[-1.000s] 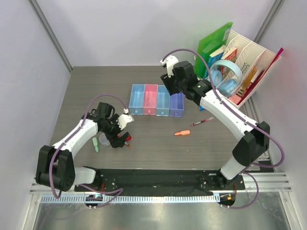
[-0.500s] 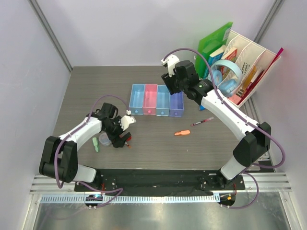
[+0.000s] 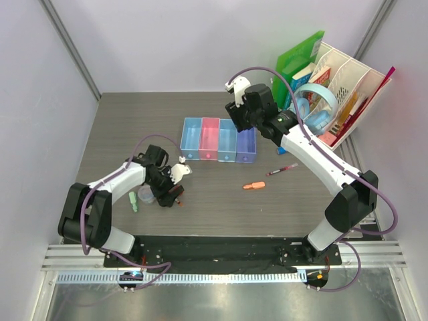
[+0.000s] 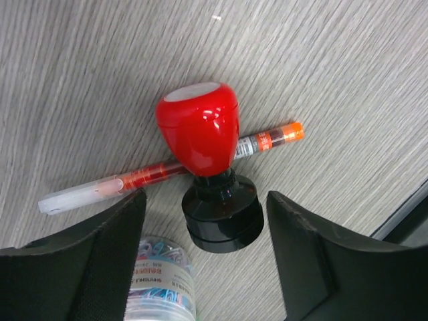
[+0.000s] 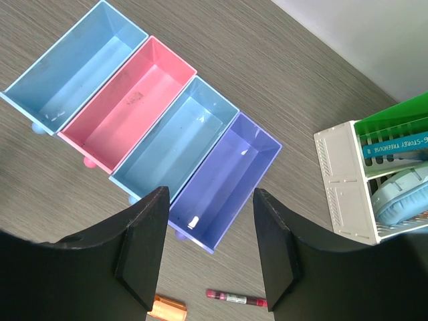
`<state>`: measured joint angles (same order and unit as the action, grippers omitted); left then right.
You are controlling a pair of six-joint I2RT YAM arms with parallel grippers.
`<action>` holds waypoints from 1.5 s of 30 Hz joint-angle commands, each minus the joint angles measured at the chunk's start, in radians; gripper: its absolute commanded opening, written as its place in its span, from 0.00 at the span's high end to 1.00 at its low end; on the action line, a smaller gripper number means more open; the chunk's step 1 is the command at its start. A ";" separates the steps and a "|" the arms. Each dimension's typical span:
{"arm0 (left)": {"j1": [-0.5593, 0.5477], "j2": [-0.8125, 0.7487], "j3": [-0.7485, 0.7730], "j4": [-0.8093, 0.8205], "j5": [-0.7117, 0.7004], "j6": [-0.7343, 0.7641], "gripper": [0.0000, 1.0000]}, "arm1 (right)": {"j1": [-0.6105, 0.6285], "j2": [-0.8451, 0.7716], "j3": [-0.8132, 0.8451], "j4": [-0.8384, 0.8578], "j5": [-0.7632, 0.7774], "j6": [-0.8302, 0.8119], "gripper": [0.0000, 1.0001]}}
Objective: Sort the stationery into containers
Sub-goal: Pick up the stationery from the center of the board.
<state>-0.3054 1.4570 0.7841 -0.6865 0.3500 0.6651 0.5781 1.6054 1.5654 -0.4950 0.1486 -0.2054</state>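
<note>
A stamp with a red knob (image 4: 198, 127) and a black base (image 4: 223, 217) lies on the table across a slim red pen (image 4: 144, 175). My left gripper (image 4: 204, 204) is low over it and open, a finger on each side of the black base with gaps showing. In the top view the left gripper (image 3: 171, 182) is at the front left. The four joined containers (image 5: 150, 117) are light blue, pink, light blue and purple-blue, and all look bare inside. My right gripper (image 5: 210, 200) hangs open above them, holding nothing. An orange piece (image 3: 253, 186) and a second red pen (image 3: 281, 170) lie right of centre.
A clear round tub of coloured paper clips (image 4: 157, 281) sits against my left finger. A green piece (image 3: 134, 200) lies just left of it. The white perforated organizer (image 3: 344, 83), with blue headphones (image 3: 317, 107) and green folders (image 3: 299, 57), stands at the back right.
The left gripper's jaws have narrowed around the stamp's black base, and the left forearm has shifted slightly. The right arm has not moved.
</note>
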 commanded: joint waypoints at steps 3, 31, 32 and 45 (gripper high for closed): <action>-0.020 0.026 0.010 0.027 -0.009 -0.015 0.41 | -0.006 -0.022 0.005 0.029 -0.018 0.012 0.42; -0.073 -0.332 0.250 0.022 0.010 -0.137 1.00 | -0.073 0.119 0.042 -0.008 -1.001 0.204 0.23; -0.081 -0.340 0.244 0.045 0.010 -0.148 1.00 | -0.073 0.137 0.053 -0.005 -1.033 0.230 0.22; -0.231 -0.297 0.236 0.168 -0.092 -0.185 1.00 | -0.067 0.229 0.082 0.122 -1.256 0.393 0.04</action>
<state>-0.5117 1.1332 1.0065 -0.5747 0.3061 0.4915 0.5045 1.8618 1.6199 -0.4603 -1.0279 0.1135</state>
